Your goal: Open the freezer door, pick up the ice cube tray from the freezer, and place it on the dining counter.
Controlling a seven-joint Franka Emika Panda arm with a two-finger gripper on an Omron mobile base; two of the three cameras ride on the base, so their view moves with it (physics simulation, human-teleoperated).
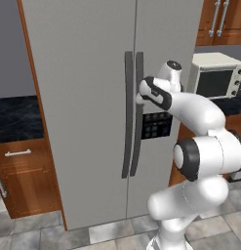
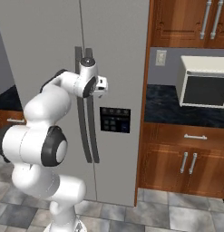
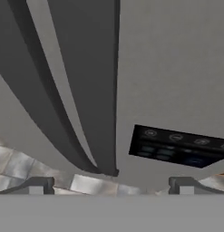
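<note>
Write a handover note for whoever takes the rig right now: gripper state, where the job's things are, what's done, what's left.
Gripper: open, empty, fingertips spread, close in front of the two dark handles.
Freezer: both doors shut; which is the freezer door is not marked. Control panel on the right-hand door.
Ice cube tray and dining counter: not seen.
Done: approach to the handles.
Left: grasp the handle, open the door, take the tray, carry it to the counter.

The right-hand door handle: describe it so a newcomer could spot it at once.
Find the tall grey freezer framed by reddish wood. Two dark vertical handles flank its centre seam. The right handle is the one just left of the black control panel, with the claw at its upper part.
</note>
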